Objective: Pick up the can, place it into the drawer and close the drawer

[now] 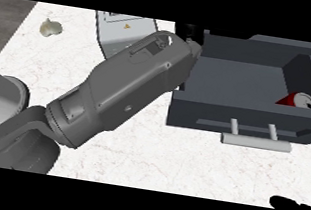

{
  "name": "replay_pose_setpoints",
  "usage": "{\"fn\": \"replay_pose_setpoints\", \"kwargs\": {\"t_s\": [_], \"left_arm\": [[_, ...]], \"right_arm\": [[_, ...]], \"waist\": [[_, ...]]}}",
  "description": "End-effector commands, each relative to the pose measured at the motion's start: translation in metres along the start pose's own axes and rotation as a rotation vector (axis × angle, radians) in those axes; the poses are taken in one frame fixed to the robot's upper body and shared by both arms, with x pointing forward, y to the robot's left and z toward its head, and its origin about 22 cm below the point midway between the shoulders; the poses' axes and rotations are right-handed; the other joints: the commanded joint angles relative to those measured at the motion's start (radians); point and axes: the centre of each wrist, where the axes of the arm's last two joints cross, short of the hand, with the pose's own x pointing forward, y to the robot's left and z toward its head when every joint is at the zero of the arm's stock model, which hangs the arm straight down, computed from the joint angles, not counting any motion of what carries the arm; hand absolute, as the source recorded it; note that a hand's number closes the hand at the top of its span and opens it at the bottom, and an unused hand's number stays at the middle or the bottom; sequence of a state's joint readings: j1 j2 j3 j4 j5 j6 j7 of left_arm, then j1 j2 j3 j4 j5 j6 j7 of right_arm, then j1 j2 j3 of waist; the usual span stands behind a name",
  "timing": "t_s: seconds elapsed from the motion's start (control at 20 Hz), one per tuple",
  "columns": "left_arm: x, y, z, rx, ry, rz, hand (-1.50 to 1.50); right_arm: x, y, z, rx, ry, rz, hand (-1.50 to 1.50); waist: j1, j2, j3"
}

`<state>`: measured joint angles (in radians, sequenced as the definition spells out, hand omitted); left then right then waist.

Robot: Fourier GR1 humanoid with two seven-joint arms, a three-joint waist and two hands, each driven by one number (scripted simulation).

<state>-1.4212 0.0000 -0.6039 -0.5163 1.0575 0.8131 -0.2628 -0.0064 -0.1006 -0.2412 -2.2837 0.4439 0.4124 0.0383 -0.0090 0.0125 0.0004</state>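
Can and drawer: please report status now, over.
Can lies inside the open drawer, right rear corner. Left forearm reaches to the drawer's left edge, hand hidden. Right hand at lower right edge, fingers unclear. Handle unobstructed.

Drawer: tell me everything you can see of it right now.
The drawer is a dark grey box, matte, standing open at the view's right, seen from above. Its front panel carries a pale bar handle on two short posts. Inside, a red can with a silvery top lies tilted in the right corner against the wall. The left forearm reaches up to the drawer's left side; whether its hand touches it is hidden.
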Motion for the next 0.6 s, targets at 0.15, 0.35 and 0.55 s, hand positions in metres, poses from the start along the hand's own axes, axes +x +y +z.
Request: {"fn": "replay_pose_setpoints", "kwargs": {"t_s": [0.15,0.35,0.55], "left_arm": [[0.001,0.014,-0.008,0.015,0.009,-0.013,-1.5],[0.0,0.011,0.0,0.019,0.013,-0.025,-1.5],[0.012,0.032,-0.015,0.03,-0.004,-0.046,-1.5]], "right_arm": [[-0.016,0.05,-0.055,0.019,-0.034,0.138,-1.5],[-0.014,0.061,-0.084,0.07,-0.039,0.251,-1.5],[-0.041,0.091,-0.102,0.161,-0.039,0.336,-1.5]], "waist": [[0.023,-0.006,0.0],[0.035,-0.012,-0.001],[0.036,-0.008,0.0]]}}
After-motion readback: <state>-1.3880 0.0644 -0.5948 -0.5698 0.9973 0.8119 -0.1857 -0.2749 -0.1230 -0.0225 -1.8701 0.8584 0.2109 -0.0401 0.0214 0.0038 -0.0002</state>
